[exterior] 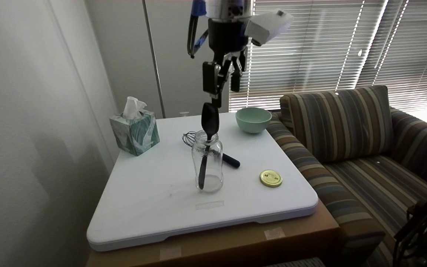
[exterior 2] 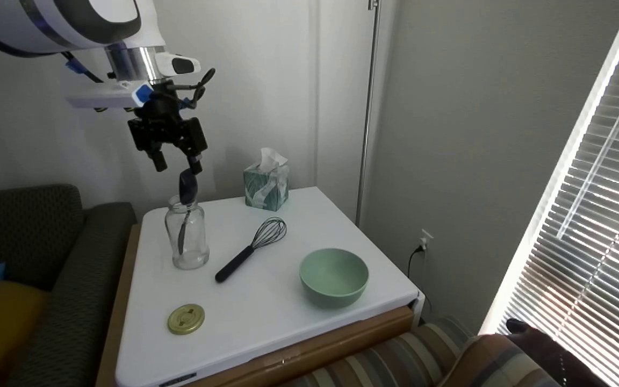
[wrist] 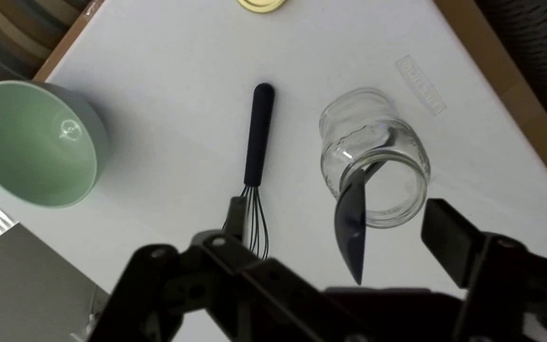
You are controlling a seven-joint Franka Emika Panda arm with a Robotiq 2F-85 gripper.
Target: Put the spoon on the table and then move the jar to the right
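Indoors, white table [exterior: 143, 200] beside armchair [exterior: 337, 124]

Center of an exterior view: spoon [exterior: 210, 120] all black, jar [exterior: 215, 168] clear, colourless. Table top [exterior: 150, 193] white, base [exterior: 232, 237] brown. Lid [exterior: 271, 178] gold, whisk handle [exterior 2: 234, 263] black, gripper [exterior 2: 178, 163] black. Bowl [exterior 2: 333, 277] pale green. Tissue box [exterior: 135, 133], left of frame: teal and white, leafy swirls. Armchair [exterior: 336, 126], right of frame: brown, tan, grey-blue stripes.
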